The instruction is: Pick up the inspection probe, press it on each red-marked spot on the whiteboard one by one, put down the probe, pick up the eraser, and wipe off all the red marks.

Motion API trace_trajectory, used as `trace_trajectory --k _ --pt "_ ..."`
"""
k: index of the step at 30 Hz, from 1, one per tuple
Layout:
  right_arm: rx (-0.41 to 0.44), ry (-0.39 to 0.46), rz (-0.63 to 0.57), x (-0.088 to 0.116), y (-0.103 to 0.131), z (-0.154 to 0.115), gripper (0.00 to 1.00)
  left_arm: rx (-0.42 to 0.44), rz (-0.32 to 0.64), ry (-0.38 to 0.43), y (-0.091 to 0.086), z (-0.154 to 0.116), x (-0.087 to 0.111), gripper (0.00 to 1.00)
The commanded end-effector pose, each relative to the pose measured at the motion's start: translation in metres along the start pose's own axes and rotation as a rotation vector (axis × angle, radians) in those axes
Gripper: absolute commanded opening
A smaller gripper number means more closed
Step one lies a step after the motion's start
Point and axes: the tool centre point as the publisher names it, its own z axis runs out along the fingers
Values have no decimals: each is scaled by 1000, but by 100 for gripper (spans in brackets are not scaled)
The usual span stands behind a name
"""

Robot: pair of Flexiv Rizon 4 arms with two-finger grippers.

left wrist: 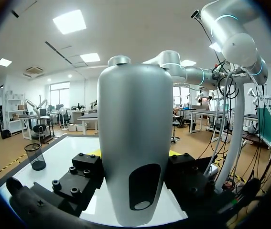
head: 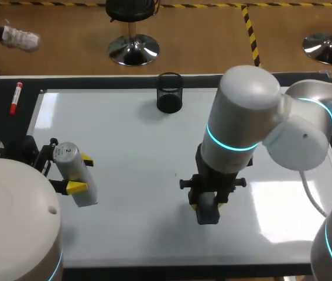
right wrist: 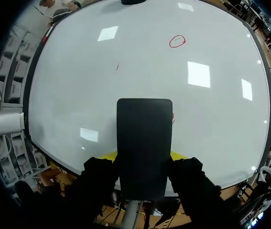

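- Whiteboard (head: 125, 146) covers most of the counter (head: 4, 120). It is a smooth, glossy white sheet in a thin dark frame, with patches of lamp glare on it.
- Nearest, the left claw (head: 82, 173) is clenched on the inspection probe (left wrist: 134, 143), its yellow tips pinching from two sides. The probe is a matte silver-grey body, rounded like a bottle, with a small cap at one end and a dark oval recess near the other. It sits over the board's left part.
- The right claw (right wrist: 142, 155) grasps the eraser (right wrist: 144, 133), a flat black rectangular block with rounded corners. Its fingers press the two long sides, spread only as wide as the block. The eraser is held above the board, right of the middle.
- A thin red trace (right wrist: 173, 117) shows just beside the eraser's edge.
- Well ahead of the eraser is a red ring mark (right wrist: 177, 41), a hand-drawn oval.
- A black wire-mesh cup (head: 169, 92) stands upright at the board's far edge.
- A red marker pen (head: 16, 96) lies on the dark counter outside the far left corner.
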Motion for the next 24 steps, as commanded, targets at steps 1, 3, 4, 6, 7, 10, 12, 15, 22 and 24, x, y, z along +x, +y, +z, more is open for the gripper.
trace_trajectory --k 1,3,4,6,7,10,12,15,22,24 --pt "11 -21 -3 16 6 14 0 0 3 -3 -1 0 1 0" --pt "14 -18 -8 21 6 16 0 0 3 -3 -1 0 1 0" --pt "13 -18 -9 23 6 16 0 0 3 -3 -1 0 1 0" --pt "9 -13 -15 27 7 18 0 0 3 -3 -1 0 1 0" --pt "10 -7 -17 29 8 18 0 0 3 -3 -1 0 1 0" --pt "11 0 -24 36 9 21 0 0 3 -3 -1 0 1 0" --pt "13 0 -28 40 10 24 0 0 3 -3 -1 0 1 0" --pt "15 8 -36 45 11 28 0 0 3 -3 -1 0 1 0" --pt "28 15 -51 50 13 43 0 0 3 -3 -1 0 1 0" --pt "33 22 -56 50 14 46 0 0 3 -3 -1 0 1 0"
